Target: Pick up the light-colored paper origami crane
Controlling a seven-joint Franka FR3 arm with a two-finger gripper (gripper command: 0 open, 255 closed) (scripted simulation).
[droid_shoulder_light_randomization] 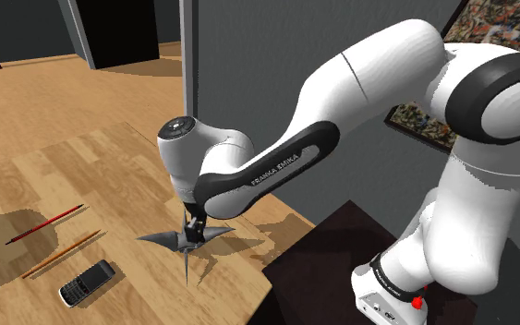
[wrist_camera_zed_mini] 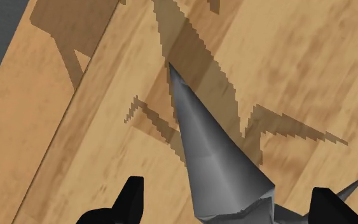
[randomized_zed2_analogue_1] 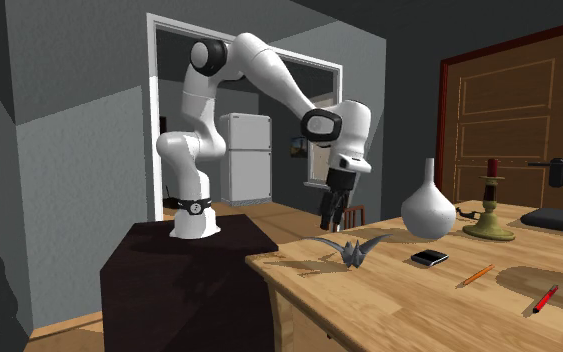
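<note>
The origami crane (droid_shoulder_light_randomization: pixel 186 242) is drawn grey, with spread wings and long pointed tips. It sits on the wooden table (droid_shoulder_light_randomization: pixel 82 166) near the table's front corner by the stand. My gripper (droid_shoulder_light_randomization: pixel 191 227) is down over it, pointing straight at the table. In the wrist view the two black fingers (wrist_camera_zed_mini: pixel 130 198) stand apart on either side of the crane (wrist_camera_zed_mini: pixel 225 172), with a gap showing on both sides. In the second exterior view the gripper (randomized_zed2_analogue_1: pixel 330 220) hangs just behind the crane (randomized_zed2_analogue_1: pixel 353 249).
A red pencil (droid_shoulder_light_randomization: pixel 45 224), an orange pencil (droid_shoulder_light_randomization: pixel 62 254) and a small phone (droid_shoulder_light_randomization: pixel 87 282) lie toward the shoulder view's left. A white vase (randomized_zed2_analogue_1: pixel 428 205) and a candlestick (randomized_zed2_analogue_1: pixel 489 210) stand farther along the table. The table edge and the dark stand (randomized_zed2_analogue_1: pixel 189 290) are close by.
</note>
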